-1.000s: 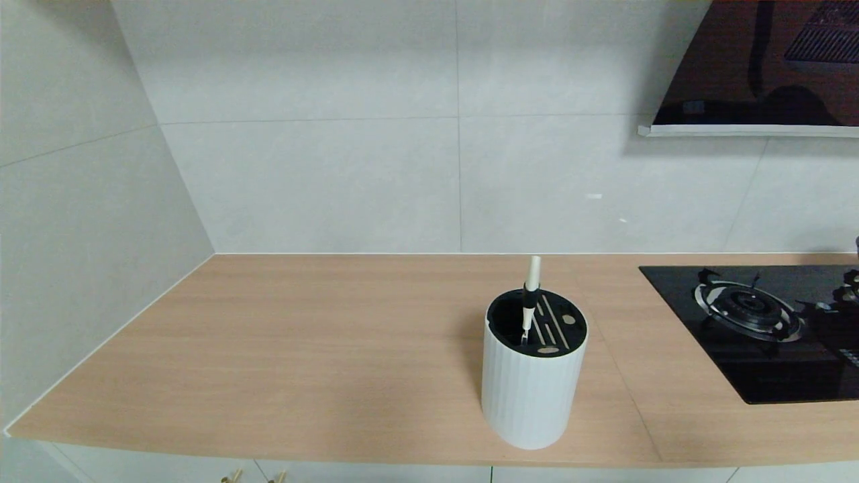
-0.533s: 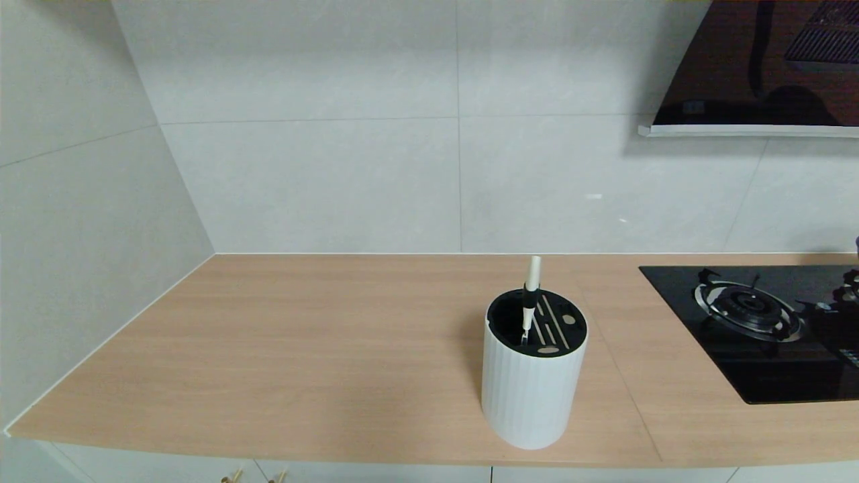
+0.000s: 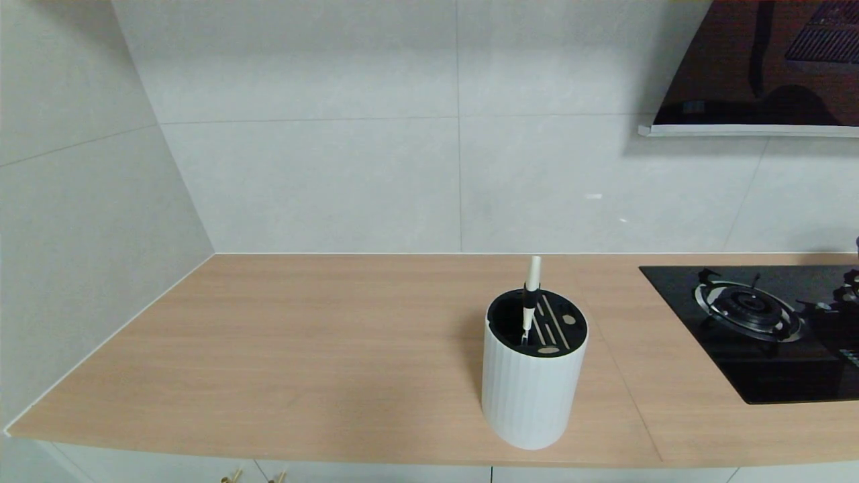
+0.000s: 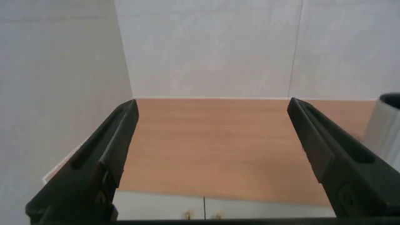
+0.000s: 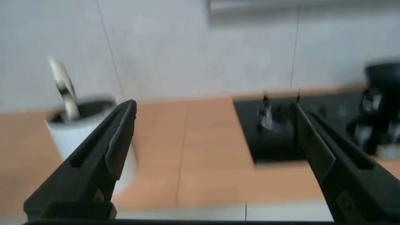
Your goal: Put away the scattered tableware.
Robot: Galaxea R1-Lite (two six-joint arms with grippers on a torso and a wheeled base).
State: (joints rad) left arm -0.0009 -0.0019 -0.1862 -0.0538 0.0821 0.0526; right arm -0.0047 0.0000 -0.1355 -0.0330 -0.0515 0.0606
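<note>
A white ribbed utensil holder (image 3: pixel 533 389) with a black slotted top stands near the front edge of the wooden counter (image 3: pixel 322 355). One utensil with a cream and black handle (image 3: pixel 531 290) stands upright in it. In the right wrist view the holder (image 5: pixel 87 140) and the utensil's handle (image 5: pixel 64 90) lie off to one side, beyond my right gripper (image 5: pixel 212 156), which is open and holds nothing. My left gripper (image 4: pixel 212 156) is open too, held in front of the counter's front edge, with the holder's wall (image 4: pixel 387 128) at the frame's border.
A black gas hob (image 3: pixel 758 322) with a burner is set into the counter at the right, and a range hood (image 3: pixel 758 67) hangs above it. Tiled walls close the back and the left side. Cabinet fronts with small gold handles (image 3: pixel 231 477) sit below the counter.
</note>
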